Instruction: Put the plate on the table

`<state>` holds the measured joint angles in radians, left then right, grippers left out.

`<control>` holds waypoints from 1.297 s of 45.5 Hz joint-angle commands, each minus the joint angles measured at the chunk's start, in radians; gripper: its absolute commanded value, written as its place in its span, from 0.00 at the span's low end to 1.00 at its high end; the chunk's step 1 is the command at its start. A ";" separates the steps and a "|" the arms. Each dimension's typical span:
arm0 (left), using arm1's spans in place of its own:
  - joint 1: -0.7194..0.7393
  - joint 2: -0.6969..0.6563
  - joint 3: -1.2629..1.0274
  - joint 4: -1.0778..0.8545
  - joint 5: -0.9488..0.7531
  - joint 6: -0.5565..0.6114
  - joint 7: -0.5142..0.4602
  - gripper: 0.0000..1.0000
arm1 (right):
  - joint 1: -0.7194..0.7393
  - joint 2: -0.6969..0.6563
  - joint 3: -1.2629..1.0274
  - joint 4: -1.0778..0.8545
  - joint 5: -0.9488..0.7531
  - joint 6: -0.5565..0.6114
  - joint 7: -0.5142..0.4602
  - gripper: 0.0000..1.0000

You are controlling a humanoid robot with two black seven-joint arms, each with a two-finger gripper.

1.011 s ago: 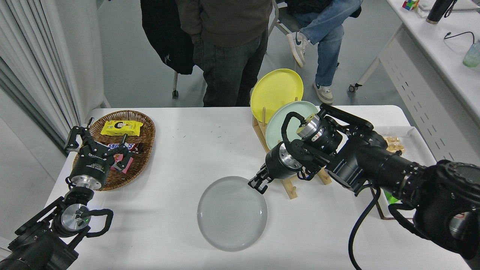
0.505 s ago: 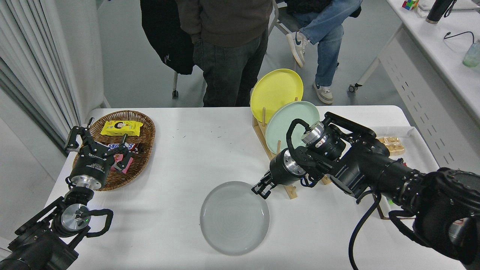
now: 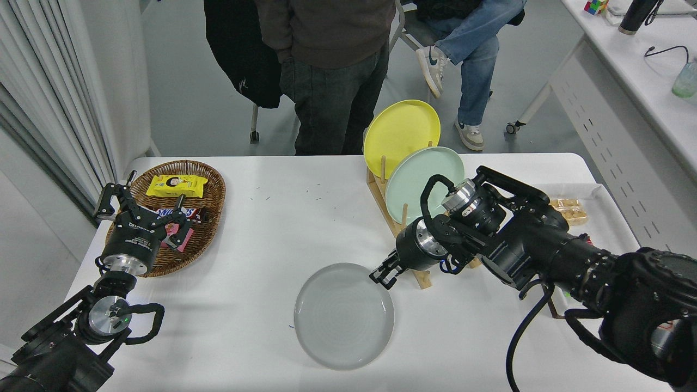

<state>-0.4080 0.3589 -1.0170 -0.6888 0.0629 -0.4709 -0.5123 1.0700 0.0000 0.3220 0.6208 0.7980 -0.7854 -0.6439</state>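
Head view: the white counter (image 3: 272,228) carries everything, with two people at its far side. The right arm reaches in from the lower right; its pincer (image 3: 385,271) sits at the far right rim of the light-grey plate (image 3: 344,316), fingers close together, gripping the rim. The plate is held tilted over the counter, near its front middle. Behind the arm a wooden rack (image 3: 400,234) holds a yellow plate (image 3: 400,130) and a mint-green plate (image 3: 422,179) on edge. At far left a wicker basket (image 3: 209,218) holds a yellow packet (image 3: 175,185) and a Snickers bar (image 3: 177,211). The left pincer (image 3: 139,209) hovers over the basket, fingers spread, holding nothing. A tray (image 3: 596,190) at right holds snacks (image 3: 569,211).
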 commanded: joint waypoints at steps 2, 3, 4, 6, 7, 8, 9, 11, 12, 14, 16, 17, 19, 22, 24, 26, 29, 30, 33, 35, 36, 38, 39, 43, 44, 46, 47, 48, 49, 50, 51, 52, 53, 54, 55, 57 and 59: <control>0.000 0.000 0.000 0.000 0.000 0.000 0.000 0.98 | -0.001 0.000 0.002 0.001 -0.003 0.000 0.001 0.00; 0.000 0.000 0.000 0.000 0.000 0.000 0.000 0.98 | -0.001 0.000 0.002 0.001 -0.003 0.000 0.001 0.00; 0.000 0.000 0.000 0.000 0.000 0.000 0.000 0.98 | -0.001 0.000 0.002 0.001 -0.003 0.000 0.001 0.00; 0.000 0.000 0.000 0.000 0.000 0.000 0.000 0.98 | -0.001 0.000 0.000 0.001 -0.003 0.000 0.001 0.00; 0.000 0.000 0.000 0.000 0.000 0.000 0.000 0.98 | -0.001 0.000 0.002 0.001 -0.003 0.000 0.001 0.00; 0.000 0.000 0.000 0.000 0.000 0.000 0.000 0.98 | -0.001 0.000 0.002 0.001 -0.003 0.000 0.001 0.00; 0.000 0.000 0.000 0.000 0.000 0.000 0.000 0.98 | -0.001 0.000 0.000 0.001 -0.003 0.000 0.001 0.00; 0.000 0.000 0.000 0.000 0.000 0.000 0.000 0.98 | -0.001 0.000 0.000 0.002 -0.003 0.000 0.001 0.00; 0.000 0.000 0.000 0.000 0.000 0.000 0.000 0.98 | -0.001 0.000 0.002 0.002 -0.003 0.000 0.003 0.00; 0.000 0.000 0.000 0.000 0.000 0.000 0.000 0.98 | -0.002 0.000 0.000 0.002 -0.003 0.000 0.003 0.10; 0.000 0.000 0.000 0.000 0.000 0.000 0.000 0.98 | -0.001 0.000 0.002 0.002 -0.003 0.000 0.003 0.28; 0.000 0.000 0.000 0.000 0.000 0.000 0.000 0.98 | -0.002 0.000 0.002 0.002 -0.003 0.000 0.003 0.29; 0.000 0.000 0.000 0.000 0.000 0.000 0.000 0.98 | -0.001 0.000 0.000 0.002 -0.003 0.000 0.003 0.34; 0.000 0.000 0.000 0.000 0.000 0.000 0.000 0.98 | -0.001 0.000 0.000 0.002 -0.003 0.000 0.003 0.42; 0.000 0.000 0.000 0.000 0.000 0.000 0.000 0.98 | -0.001 0.000 0.000 0.002 -0.003 0.000 0.003 0.42; 0.000 0.000 0.000 0.000 0.000 0.000 0.000 0.98 | -0.001 0.000 0.000 0.002 -0.003 0.000 0.003 0.42; 0.000 0.000 0.000 0.000 0.000 0.000 0.000 0.98 | -0.001 0.000 0.000 0.005 -0.005 0.000 0.003 0.45; 0.000 0.000 0.000 0.000 0.000 0.000 0.000 0.98 | -0.001 0.000 0.000 0.007 -0.006 0.000 0.004 0.50; 0.000 0.000 0.000 0.000 0.000 0.000 0.000 0.98 | -0.001 0.000 0.000 0.013 -0.019 0.006 0.003 0.63; 0.000 0.000 0.000 0.000 0.000 0.000 0.000 0.98 | -0.001 0.000 -0.001 0.020 -0.037 0.015 0.003 0.66; 0.000 0.000 0.000 0.000 0.000 0.000 0.000 0.98 | -0.002 0.000 0.000 0.025 -0.048 0.020 0.003 0.67; 0.000 0.000 0.000 0.000 0.000 0.000 0.000 0.98 | -0.001 0.000 -0.001 0.036 -0.068 0.029 0.001 0.73; 0.000 0.000 0.000 0.000 0.000 0.000 0.000 0.98 | -0.001 0.000 -0.001 0.043 -0.078 0.034 0.001 0.79; 0.000 0.000 0.000 0.000 0.000 0.000 0.000 0.98 | 0.002 0.000 -0.003 0.082 -0.131 0.035 0.000 0.96; 0.000 0.000 0.000 0.000 0.000 0.000 0.000 0.98 | 0.005 0.000 -0.003 0.088 -0.141 0.035 -0.002 0.99; 0.000 0.000 0.000 0.000 0.000 0.000 0.000 0.98 | 0.010 0.000 -0.004 0.094 -0.158 0.032 -0.005 0.99; 0.000 0.000 0.000 0.000 0.000 0.000 0.000 0.98 | 0.011 0.000 -0.004 0.099 -0.167 0.032 -0.007 0.99; 0.000 0.000 0.000 0.000 0.000 0.000 0.000 0.98 | 0.013 0.000 -0.006 0.111 -0.186 0.032 -0.008 0.99; 0.000 0.000 0.000 0.000 0.000 0.000 0.000 0.98 | 0.015 0.000 -0.006 0.120 -0.190 0.032 -0.008 0.99; 0.000 0.000 0.000 0.000 0.000 0.000 0.000 0.98 | 0.016 0.000 -0.008 0.128 -0.195 0.032 -0.008 0.99; 0.000 0.000 0.000 0.000 0.000 0.000 0.000 0.98 | 0.016 0.000 -0.008 0.137 -0.200 0.032 -0.008 0.99; 0.000 0.000 0.000 0.000 0.000 0.000 0.000 0.98 | 0.016 0.000 -0.009 0.145 -0.204 0.032 -0.008 0.99; 0.000 0.000 0.000 0.000 0.000 0.000 0.000 0.98 | 0.018 0.000 -0.009 0.154 -0.213 0.032 -0.008 0.99; 0.000 0.000 0.000 0.000 0.000 0.000 0.000 0.98 | 0.018 0.000 -0.009 0.163 -0.220 0.032 -0.008 0.99; 0.000 0.000 0.000 0.000 0.000 0.000 0.000 0.98 | 0.018 0.000 -0.006 0.174 -0.227 0.032 -0.008 0.99; 0.000 0.000 0.000 0.000 0.000 0.000 0.000 0.98 | 0.018 0.000 -0.004 0.195 -0.241 0.032 -0.008 0.99; 0.000 0.000 0.000 0.000 0.000 0.000 0.000 0.98 | 0.019 0.000 -0.004 0.220 -0.255 0.032 -0.008 0.99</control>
<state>-0.4080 0.3590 -1.0170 -0.6888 0.0630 -0.4709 -0.5123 1.0820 0.0001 0.3165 0.7450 0.6239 -0.7560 -0.6494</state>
